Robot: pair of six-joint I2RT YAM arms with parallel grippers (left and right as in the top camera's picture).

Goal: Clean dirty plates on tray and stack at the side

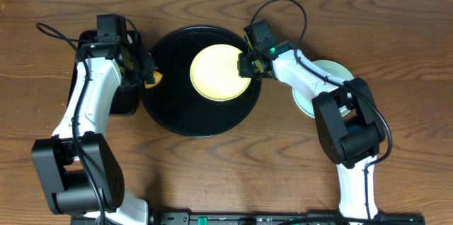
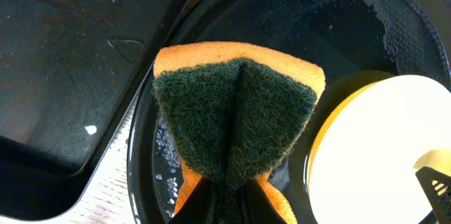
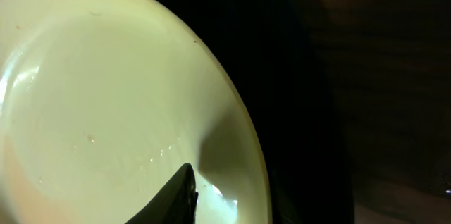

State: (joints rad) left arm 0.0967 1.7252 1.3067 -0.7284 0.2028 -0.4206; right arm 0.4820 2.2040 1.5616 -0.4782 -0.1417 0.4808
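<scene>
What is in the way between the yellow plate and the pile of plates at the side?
The right arm. The right gripper is at the right edge of the yellow plate on the tray, and the arm reaches over the table between the tray and the blue-green plates. The sponge sits at the tray's left side.

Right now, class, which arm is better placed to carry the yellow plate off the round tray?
Right. The right tool sits at the yellow plate's rim, and a pale green plate lies beside that arm. The left tool is pinching a sponge.
</scene>
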